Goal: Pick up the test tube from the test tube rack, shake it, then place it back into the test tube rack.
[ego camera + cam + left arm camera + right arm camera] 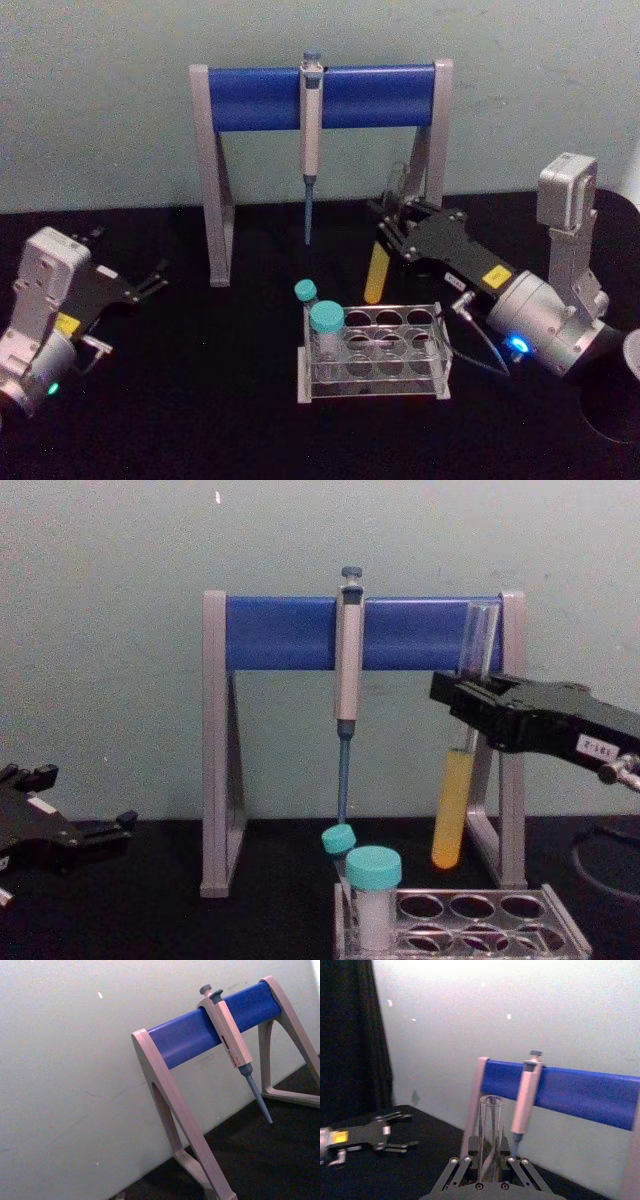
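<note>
My right gripper (388,228) is shut on the test tube (376,276), a long clear glass tube with yellow-orange liquid in its lower part. It holds the tube upright in the air, behind and above the test tube rack (372,394). From the chest view the test tube (453,810) hangs clear of the rack (560,920), gripped at mid-height by the right gripper (468,706). The right wrist view shows the tube's open top (491,1130) rising between the fingers (465,1161). My left gripper (150,280) rests open at the far left, off the rack.
Two teal-capped vials (326,320) (305,291) stand in the rack's left end. Behind it is a grey-and-blue pipette stand (250,97) with a pipette (311,120) hanging from its bar. A black tabletop (200,400) lies around the rack.
</note>
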### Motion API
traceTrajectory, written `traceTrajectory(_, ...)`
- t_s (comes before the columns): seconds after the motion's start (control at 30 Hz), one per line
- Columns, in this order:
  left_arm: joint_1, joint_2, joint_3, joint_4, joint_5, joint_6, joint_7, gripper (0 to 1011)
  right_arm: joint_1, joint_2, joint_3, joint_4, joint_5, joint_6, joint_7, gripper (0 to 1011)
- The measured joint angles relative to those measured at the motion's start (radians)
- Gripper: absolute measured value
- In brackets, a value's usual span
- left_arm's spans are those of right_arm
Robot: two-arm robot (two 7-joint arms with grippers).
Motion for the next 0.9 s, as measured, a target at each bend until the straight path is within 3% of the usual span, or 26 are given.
traceTrajectory(0.27,0.0,0.0,0.0,0.0,0.0,0.0,0.0,1010,0.0,-0.01,0.022,0.012,-0.048,-0.014,-0.041,232)
traceTrajectory(0.6,0.0,0.0,0.0,0.0,0.0,0.0,0.0,1010,-0.014,-0.01,0.047,0.001,-0.067,-0.01,-0.05,232)
traceTrajectory(0.9,0.0,0.0,0.0,0.0,0.0,0.0,0.0,1010,-0.071,0.026,0.088,-0.061,-0.081,0.013,-0.062,232)
